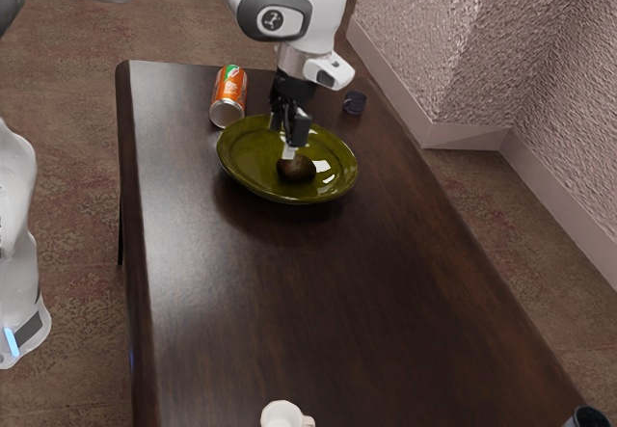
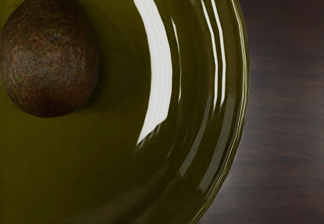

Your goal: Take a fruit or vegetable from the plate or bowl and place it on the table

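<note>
My gripper (image 1: 290,142) hangs above the olive-green plate (image 1: 250,167) in the exterior view, close over a dark brown avocado (image 1: 297,169). Whether it touches the avocado is unclear from this side. The avocado lies on the plate's inner surface. In the wrist view the rough-skinned avocado (image 2: 49,54) rests on the glossy green plate (image 2: 121,178), with its whole outline nearly visible.
An orange can (image 1: 229,94) stands beside the plate on the brown table (image 1: 289,302). A small dark object (image 1: 355,103) sits beyond the plate. A white cup (image 1: 282,414) is at the near edge, and a dark round item (image 1: 588,418) at the lower right corner.
</note>
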Available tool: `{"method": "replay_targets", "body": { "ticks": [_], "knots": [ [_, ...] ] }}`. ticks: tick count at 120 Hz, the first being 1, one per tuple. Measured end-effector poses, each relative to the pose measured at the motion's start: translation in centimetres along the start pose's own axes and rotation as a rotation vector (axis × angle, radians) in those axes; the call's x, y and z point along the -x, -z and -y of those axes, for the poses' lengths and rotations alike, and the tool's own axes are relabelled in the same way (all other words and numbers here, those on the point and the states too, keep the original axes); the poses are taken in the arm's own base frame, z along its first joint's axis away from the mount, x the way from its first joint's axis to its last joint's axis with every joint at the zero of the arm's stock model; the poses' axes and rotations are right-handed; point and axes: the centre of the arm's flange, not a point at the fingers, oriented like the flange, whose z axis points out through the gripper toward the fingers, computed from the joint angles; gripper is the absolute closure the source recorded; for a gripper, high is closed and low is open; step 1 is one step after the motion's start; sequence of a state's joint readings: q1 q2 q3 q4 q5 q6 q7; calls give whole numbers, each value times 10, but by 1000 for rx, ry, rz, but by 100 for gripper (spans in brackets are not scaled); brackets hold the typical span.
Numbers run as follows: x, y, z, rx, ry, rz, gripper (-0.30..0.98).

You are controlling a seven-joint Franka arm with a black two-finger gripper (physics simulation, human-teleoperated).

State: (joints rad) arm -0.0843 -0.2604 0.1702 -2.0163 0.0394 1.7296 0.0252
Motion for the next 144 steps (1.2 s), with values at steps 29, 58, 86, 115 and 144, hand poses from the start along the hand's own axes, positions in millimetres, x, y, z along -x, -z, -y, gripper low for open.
{"method": "replay_targets", "body": {
  "ticks": [29,58,86,115,144],
  "knots": [
    [20,-9,13,4,30,-6,0],
    [30,-13,46,25,89,-10,0],
    [-13,-23,67,9,130,13,0],
    [-37,-38,51,-5,102,41,0],
    [-44,-53,54,6,112,70,0]
  ]
}}
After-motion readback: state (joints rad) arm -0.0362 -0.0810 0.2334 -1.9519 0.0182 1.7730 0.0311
